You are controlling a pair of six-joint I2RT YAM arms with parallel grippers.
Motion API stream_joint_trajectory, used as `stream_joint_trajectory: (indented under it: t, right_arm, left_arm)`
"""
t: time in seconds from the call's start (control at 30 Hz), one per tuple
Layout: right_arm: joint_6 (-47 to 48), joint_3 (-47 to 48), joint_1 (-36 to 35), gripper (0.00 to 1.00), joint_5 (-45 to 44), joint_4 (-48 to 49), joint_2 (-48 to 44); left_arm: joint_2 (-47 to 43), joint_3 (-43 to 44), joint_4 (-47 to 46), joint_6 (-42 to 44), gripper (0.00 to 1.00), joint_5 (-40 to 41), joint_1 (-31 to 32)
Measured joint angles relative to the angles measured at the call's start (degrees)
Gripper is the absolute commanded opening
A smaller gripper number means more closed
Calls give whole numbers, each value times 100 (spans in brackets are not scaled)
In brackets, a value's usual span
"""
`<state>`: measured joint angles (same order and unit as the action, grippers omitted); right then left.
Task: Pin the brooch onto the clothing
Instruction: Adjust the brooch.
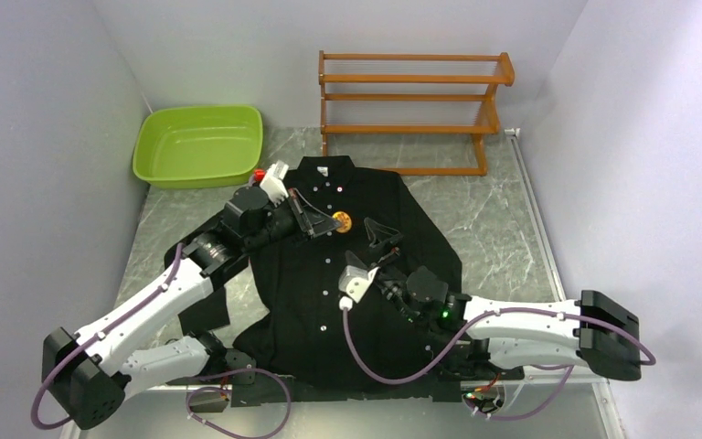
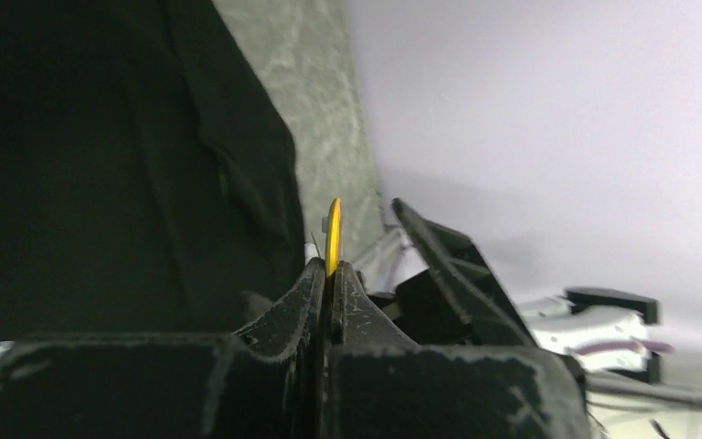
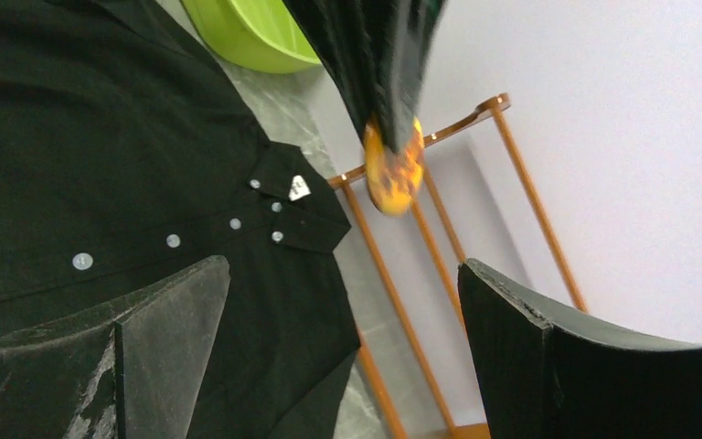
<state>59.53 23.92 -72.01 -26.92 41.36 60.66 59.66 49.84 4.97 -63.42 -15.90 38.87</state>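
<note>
The clothing (image 1: 329, 274) is a black button-up shirt lying flat on the table, collar toward the back. The brooch (image 1: 344, 221) is a small round orange badge held above the shirt's chest. My left gripper (image 1: 329, 222) is shut on its edge. In the left wrist view the brooch (image 2: 333, 229) stands edge-on, pinched between the fingertips (image 2: 315, 283). My right gripper (image 1: 381, 238) is just right of it, open and holding nothing. In the right wrist view the brooch (image 3: 393, 166) hangs beyond my wide-apart fingers (image 3: 174, 329), above the shirt (image 3: 101, 137).
A green basin (image 1: 199, 144) sits at the back left. A wooden rack (image 1: 407, 110) stands behind the shirt's collar. Walls close in on both sides. The marble tabletop (image 1: 494, 219) shows bare to the right of the shirt.
</note>
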Motion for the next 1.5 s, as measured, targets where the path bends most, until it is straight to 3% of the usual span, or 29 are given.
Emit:
stream_joint_trajectory:
  t: [0.23,0.43,0.73,0.9,0.97,1.1,1.37,1.5]
  right_arm:
    - [-1714,57,1158,100,1493,-1141,-667]
    - [-3211,389,2264,99,3405,-1923,-876]
    - [-5007,866,3775,89,6983,-2227,-817]
    - [-6074,1196,4037,82,8417,-1934,-420]
    - [-6636,1309,4054,83,8837,-1698,-151]
    - [-7569,1370,4070,92,9092,-1362,162]
    - [-7952,1727,4096,92,8791,-1895,127]
    - [-7943,1762,4107,87,8723,-2087,52]
  left_arm:
    - [-345,-57,835,1362,3,999,0]
    - [-831,-402,1108,2931,2,1054,0]
    - [-1102,-306,1499,4940,3,-605,0]
    - [-942,48,1943,5663,3,-1591,0]
    - [-811,210,2017,5827,3,-1934,0]
    - [-570,374,2020,5847,3,-2293,0]
    - [-343,457,2103,5788,3,-2358,0]
    - [-291,461,2096,5742,3,-2428,0]
